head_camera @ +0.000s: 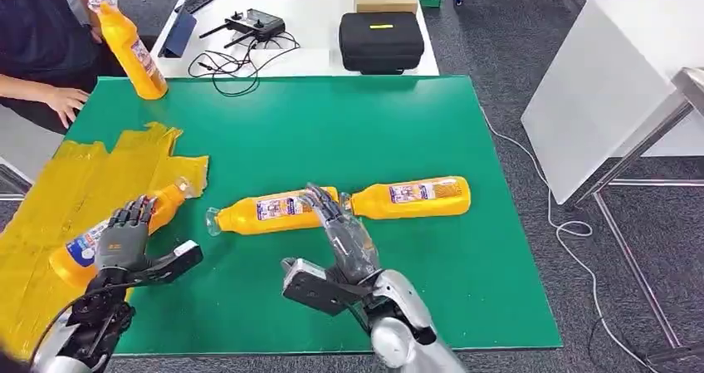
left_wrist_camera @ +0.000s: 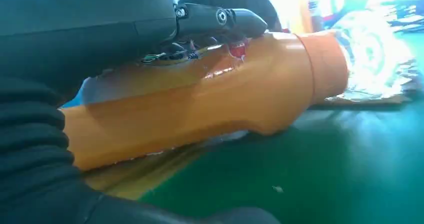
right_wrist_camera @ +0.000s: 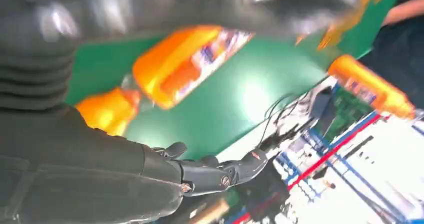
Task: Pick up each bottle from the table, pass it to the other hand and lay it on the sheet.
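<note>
The left robot hand [head_camera: 124,233] grips an orange plastic bottle [head_camera: 162,208] to lay it on the crinkly yellow sheet [head_camera: 50,182], while the right robot hand [head_camera: 340,228] hangs open over the next orange bottle [head_camera: 270,211] on the green desk [head_camera: 332,124]

Left hand [head_camera: 124,232] rests on an orange bottle [head_camera: 158,211] lying on the yellow sheet [head_camera: 66,190]. Right hand [head_camera: 344,236] hovers with fingers spread by 2 more bottles [head_camera: 270,211] [head_camera: 411,197] on the green table [head_camera: 332,124].

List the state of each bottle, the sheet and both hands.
Bottle on sheet: lying, held by left hand.
Middle bottle: lying on green table.
Right bottle: lying on table.
Far bottle: standing upright on table.
Yellow sheet: spread, crumpled.
Right hand: open above middle bottle.
</note>
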Robot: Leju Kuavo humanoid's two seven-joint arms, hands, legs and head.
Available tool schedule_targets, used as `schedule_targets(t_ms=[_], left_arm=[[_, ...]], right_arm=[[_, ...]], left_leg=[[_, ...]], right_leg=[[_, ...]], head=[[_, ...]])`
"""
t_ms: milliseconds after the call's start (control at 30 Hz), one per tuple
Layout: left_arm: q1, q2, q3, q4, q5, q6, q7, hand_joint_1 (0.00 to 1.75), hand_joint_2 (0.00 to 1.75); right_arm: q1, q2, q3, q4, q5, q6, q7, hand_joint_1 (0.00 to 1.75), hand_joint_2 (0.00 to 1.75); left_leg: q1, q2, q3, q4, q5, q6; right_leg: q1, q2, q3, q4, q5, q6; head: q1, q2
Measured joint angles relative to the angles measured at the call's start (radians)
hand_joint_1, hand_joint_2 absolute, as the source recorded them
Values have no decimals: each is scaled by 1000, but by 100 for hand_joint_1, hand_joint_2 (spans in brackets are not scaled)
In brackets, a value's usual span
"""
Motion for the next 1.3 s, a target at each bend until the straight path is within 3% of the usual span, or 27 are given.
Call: schedule_targets(t_ms=[67,100,267,300,433,533,700,867,1300], left_arm=[[-10,-2,18,0,33,-3,-66,0,0],[-12,-3,25,0,51,-3,-92,0,0],[-25,-15,63,0,113,-17,-178,0,0],[-29,-21,77,0,150,-27,-219,0,0],[-29,-59,146,-58,498,-130,-457,0,0],[-1,-77,87,-201,939,-176,-477,0,0],[45,-79,-20,-405,1241,-198,-482,0,0],[68,-79,-93,-550,1312,-193,-482,0,0],[84,-84,-183,-668,1358,-179,-482,0,0]], right_arm=[[-42,-5,-21,45,29,-1,8,0,175],[-57,-8,-30,62,39,-1,8,0,0],[-116,-16,-65,142,69,-2,15,0,0],[-127,-18,-69,159,84,-3,23,0,175],[-176,-24,-87,250,168,-3,52,0,175],[-219,-24,-95,334,210,9,52,0,175],[-288,-14,-98,448,240,44,37,0,175],[-353,13,-96,533,267,84,39,0,175],[-454,80,-77,653,327,197,105,0,175]], left_leg=[[-1,-1,0,0,1,1],[-1,-1,0,0,1,1],[-1,-1,-1,1,2,1],[-1,0,-1,1,2,1],[0,0,-4,1,2,1],[0,1,-6,1,2,1],[0,1,-8,1,2,1],[0,1,-9,1,2,1],[0,2,-9,1,2,1]], right_leg=[[0,0,0,0,0,0],[0,-1,0,0,0,0],[0,0,-1,0,1,0],[0,0,-2,0,1,0],[0,0,-5,0,1,0],[0,1,-6,0,1,1],[0,0,-9,0,1,1],[0,0,-10,0,1,1],[0,0,-10,1,1,1]], head=[[-1,0],[0,0],[0,0],[-1,0],[0,0],[0,0],[0,0],[0,0],[0,0]])
